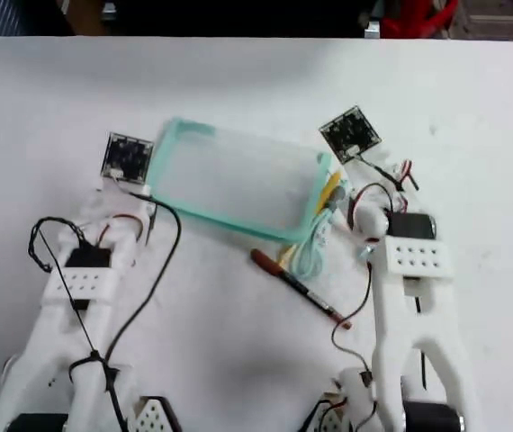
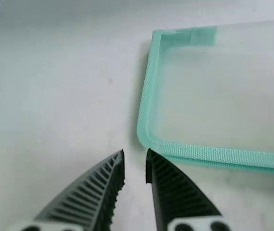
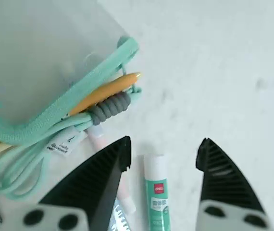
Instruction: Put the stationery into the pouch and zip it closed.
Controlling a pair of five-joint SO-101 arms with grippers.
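Two claws flank the pouch (image 1: 238,180) on the worktop (image 1: 238,360): the left claw (image 2: 134,166), narrow and empty, at its 8 o'clock corner; the right claw (image 3: 163,149), wide, over a glue stick (image 3: 157,192) at 4 o'clock. A pen (image 1: 297,286) lies at 5 o'clock.

Honestly nothing readable here but "deli" on the glue stick's red patch: there's white print on the green label of the glue stick (image 3: 157,202) and some tiny dark print on the white tag (image 3: 62,143) hanging off the mint cable (image 3: 12,168), but both are too small to make out.
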